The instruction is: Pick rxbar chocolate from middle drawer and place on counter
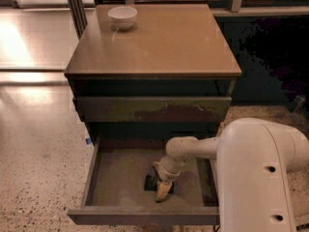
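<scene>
The middle drawer [111, 178] stands pulled open below the cabinet, with a grey-brown floor. The rxbar chocolate [150, 182], a small black bar, lies on the drawer floor near its middle front. My gripper [163, 187] reaches down into the drawer from the right and sits right over the bar's right end, touching or nearly touching it. My white arm [260, 178] fills the lower right. The counter [159, 37] is the glossy tan top of the cabinet, above and behind the gripper.
A white bowl [122, 17] stands at the counter's back left corner. A scuffed closed drawer front [152, 108] sits just above the open drawer. Speckled floor [38, 178] lies to the left of the cabinet.
</scene>
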